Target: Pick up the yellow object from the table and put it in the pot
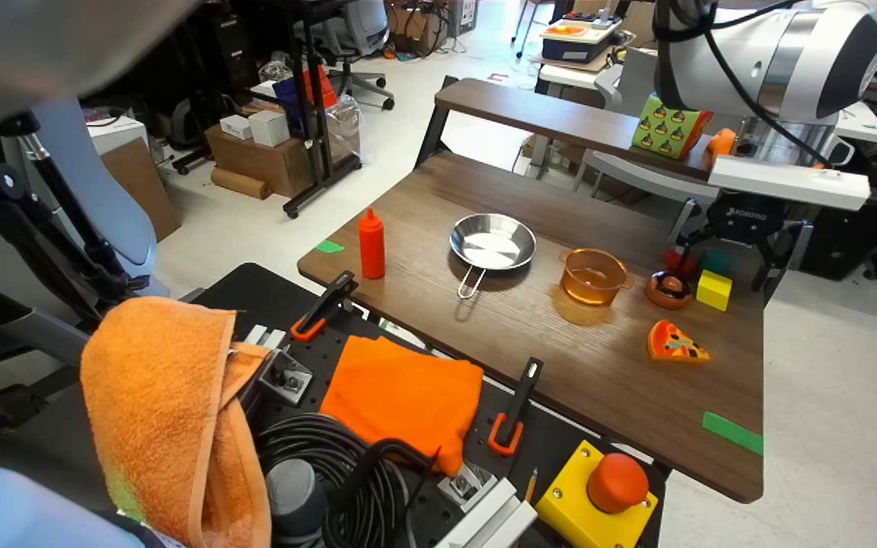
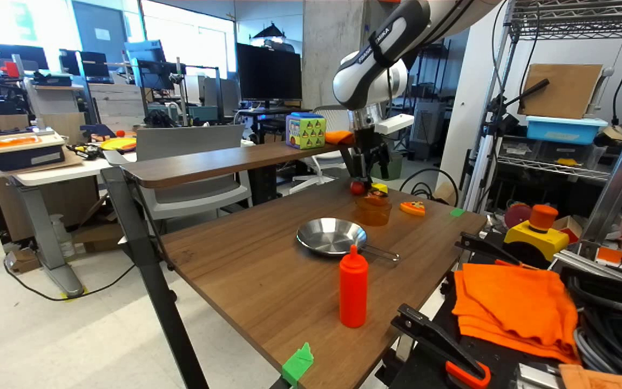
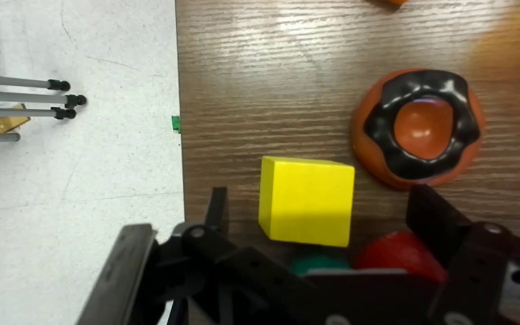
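On the brown wooden table (image 1: 591, 365), in an exterior view, the yellow block (image 1: 713, 291) sits near an edge, just beside the black-topped ring toy (image 1: 668, 291), with the amber pot (image 1: 589, 289) on the toy's far side. In an exterior view the pot stands between the silver pan (image 2: 331, 236) and the block, so I judge my carry brief. In the wrist view my gripper (image 3: 318, 201) hangs with jaws spread wide, holding nothing, the block showing between them. I should centre on it, descend straight, spare the red object (image 3: 397, 253) a nudge, then squeeze evenly
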You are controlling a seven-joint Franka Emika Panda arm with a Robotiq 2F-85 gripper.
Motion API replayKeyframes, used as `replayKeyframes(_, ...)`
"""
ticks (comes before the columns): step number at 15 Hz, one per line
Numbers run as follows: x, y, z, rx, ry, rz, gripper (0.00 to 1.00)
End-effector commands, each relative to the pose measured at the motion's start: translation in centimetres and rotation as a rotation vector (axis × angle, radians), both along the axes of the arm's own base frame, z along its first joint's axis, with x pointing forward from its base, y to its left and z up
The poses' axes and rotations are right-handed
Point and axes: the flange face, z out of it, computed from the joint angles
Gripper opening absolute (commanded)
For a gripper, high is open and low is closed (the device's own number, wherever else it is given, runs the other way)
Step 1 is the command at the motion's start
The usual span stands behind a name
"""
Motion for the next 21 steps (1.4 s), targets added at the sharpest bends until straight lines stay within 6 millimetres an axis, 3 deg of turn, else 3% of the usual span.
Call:
replayKeyframes(1, 0.0, -0.31, -0.33, 0.019, -0.007, -0.007, 1.0)
replayKeyframes(6, -0.1, -0.4, -0.54, 0.025, -0.007, -0.009, 0.97)
replayKeyframes(7, -0.14, -0.43, -0.59, 0.026, -0.007, -0.007, 0.79)
replayKeyframes(15, -0.28, -0.63, -0.79, 0.028, -0.008, -0.004, 0.2)
replayKeyframes(21, -0.41, -0.7, -0.2, 0.007, -0.006, -0.019, 0.2)
